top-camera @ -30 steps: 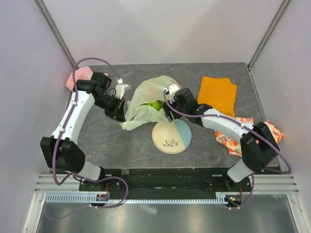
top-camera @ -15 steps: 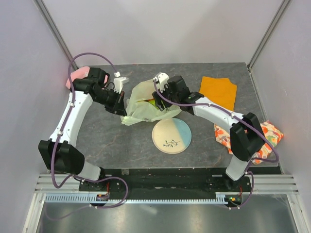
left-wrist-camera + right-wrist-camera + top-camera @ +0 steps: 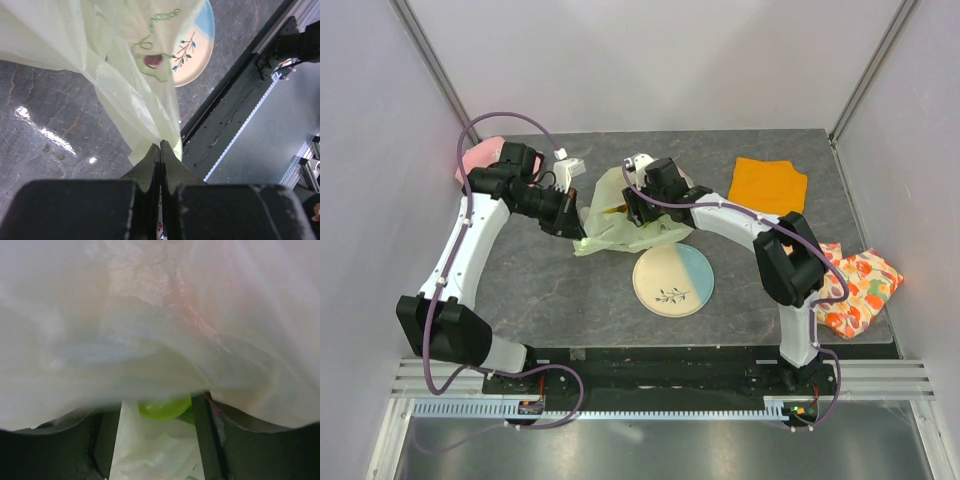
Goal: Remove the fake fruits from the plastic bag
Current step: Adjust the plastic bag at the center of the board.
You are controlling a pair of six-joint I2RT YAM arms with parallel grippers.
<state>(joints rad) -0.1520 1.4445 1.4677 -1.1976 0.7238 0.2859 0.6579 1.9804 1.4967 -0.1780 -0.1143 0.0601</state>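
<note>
So, biggest thing down to smallest:

1. The dark grey table (image 3: 560, 290) is carrying everything, with both arms reaching out over its far half.
2. The plastic bag (image 3: 615, 215) is sitting crumpled in the far middle of the table, between the two grippers. Its near edge is lying right by the far rim of the plate, and I can't tell if it's actually overlapping.
3. A red-and-orange patterned cloth (image 3: 855, 292) is lying at the right edge of the table, well apart from the bag.
4. A plain orange cloth (image 3: 768, 183) is lying flat near the far right corner.
5. The round cream-and-blue plate (image 3: 673, 283) is sitting in the middle with nothing on it.
6. Something pink (image 3: 478, 158) is peeking out behind the left arm at the far left; it's too hidden to say more.
7. The left gripper (image 3: 160, 146) is pinching the bag's thin edge, with its fingers pressed fully together and film fanning out from them. It's holding that side up off the table.
8. The right gripper (image 3: 156, 412) is poking into the bag from the other side, with film draping over its camera. Its fingers are sitting spread apart and aren't clamping anything I can see.
9. A green fruit (image 3: 165, 407) is lying inside the bag, showing in the gap between those right fingers. I can't tell if it's touching them.
</note>
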